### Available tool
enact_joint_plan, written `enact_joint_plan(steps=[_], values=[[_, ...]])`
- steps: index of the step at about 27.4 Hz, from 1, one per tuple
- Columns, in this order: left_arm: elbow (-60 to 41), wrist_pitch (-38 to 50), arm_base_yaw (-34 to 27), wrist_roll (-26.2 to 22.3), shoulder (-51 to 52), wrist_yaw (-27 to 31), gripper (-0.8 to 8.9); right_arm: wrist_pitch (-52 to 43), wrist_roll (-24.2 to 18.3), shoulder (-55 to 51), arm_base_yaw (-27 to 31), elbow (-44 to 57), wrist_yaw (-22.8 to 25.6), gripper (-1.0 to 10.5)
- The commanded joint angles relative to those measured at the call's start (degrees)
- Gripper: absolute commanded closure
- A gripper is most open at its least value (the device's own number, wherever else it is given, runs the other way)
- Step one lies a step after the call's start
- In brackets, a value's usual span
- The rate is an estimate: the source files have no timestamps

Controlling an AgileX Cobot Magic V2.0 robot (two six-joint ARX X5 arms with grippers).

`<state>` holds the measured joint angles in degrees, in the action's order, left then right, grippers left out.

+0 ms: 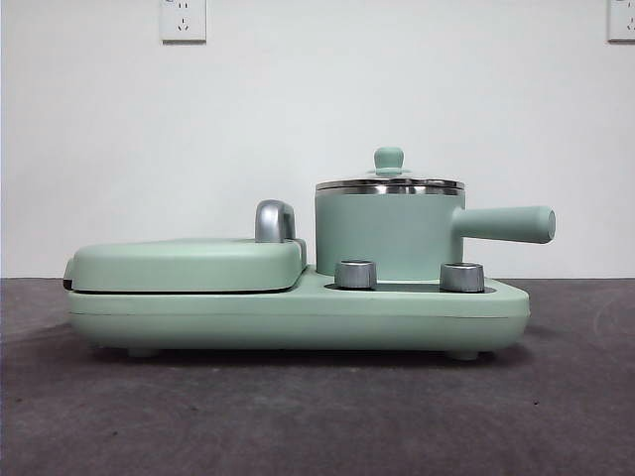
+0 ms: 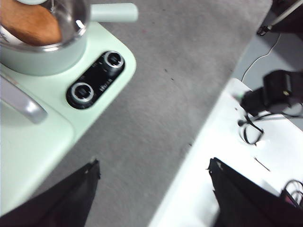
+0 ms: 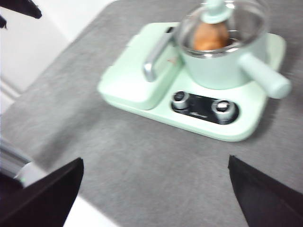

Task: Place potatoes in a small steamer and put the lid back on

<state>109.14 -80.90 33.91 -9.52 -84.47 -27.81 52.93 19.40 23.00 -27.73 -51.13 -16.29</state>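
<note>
The mint-green small steamer (image 1: 389,233) stands on the right half of the cooker base, its long handle (image 1: 506,224) pointing right. The glass lid (image 1: 389,185) with its green knob (image 1: 388,159) sits on the steel rim. Through the glass, the right wrist view shows the orange-brown potato (image 3: 210,35) inside the steamer (image 3: 222,66), under the lid (image 3: 246,21). The potato (image 2: 28,23) also shows in the left wrist view. My left gripper (image 2: 154,189) is open over the grey table beside the cooker. My right gripper (image 3: 154,189) is open, held back in front of the cooker. Neither holds anything.
A flat green griddle cover (image 1: 189,263) with a steel handle (image 1: 274,220) fills the base's left half. Two steel knobs (image 1: 355,275) (image 1: 462,277) sit on the base's front (image 1: 298,317). Beyond the grey table's edge lies a white surface with black cables (image 2: 265,94).
</note>
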Motion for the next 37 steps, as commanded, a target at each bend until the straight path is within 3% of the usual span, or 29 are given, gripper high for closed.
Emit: enact_joint_plan(steps=[1, 9, 15, 20, 27, 28, 30, 31, 32, 37], values=[[-3.4, -1.3, 0.6, 0.4, 4.7, -0.1, 4.39, -0.6, -0.8, 0.1, -0.3, -0.5, -0.5, 4.7], [-19.9, 1.0, 0.5, 4.9, 22.7, -0.1, 4.39, -0.6, -2.3, 0.1, -0.3, -0.5, -0.3, 4.7], [-29.2, 14.4, 0.0, 13.1, 35.8, 0.1, 4.39, -0.6, -3.5, 0.1, -0.3, -0.5, -0.5, 4.7], [-35.8, 23.6, -0.7, 15.3, 44.7, 8.0, 4.4, -0.6, -3.7, 0.1, -0.3, -0.5, -0.5, 4.7], [-42.0, 24.3, -0.6, 16.1, 51.1, 14.4, 4.49, -0.6, -3.8, 0.1, -0.3, -0.5, -0.4, 4.7], [-42.3, 24.2, -0.6, 16.3, 51.4, 14.4, 4.96, -0.6, -3.8, 0.1, -0.3, -0.5, -0.4, 5.0], [-42.4, 23.3, -0.6, 16.4, 51.6, 14.4, 8.14, -0.6, -3.8, 0.1, -0.3, -0.5, -0.5, 8.4], [-42.4, 23.1, -0.6, 16.5, 51.6, 14.4, 7.89, -0.6, -3.8, 0.1, -0.3, -0.5, -0.4, 9.7], [-42.4, 22.9, -0.6, 16.5, 51.6, 14.4, 7.96, -0.6, -3.8, 0.1, -0.3, -0.5, -0.2, 9.2], [-42.4, 21.8, -0.6, 16.9, 51.6, 14.4, 7.94, -0.6, -3.6, 0.1, -0.3, -0.5, -0.2, 9.2]])
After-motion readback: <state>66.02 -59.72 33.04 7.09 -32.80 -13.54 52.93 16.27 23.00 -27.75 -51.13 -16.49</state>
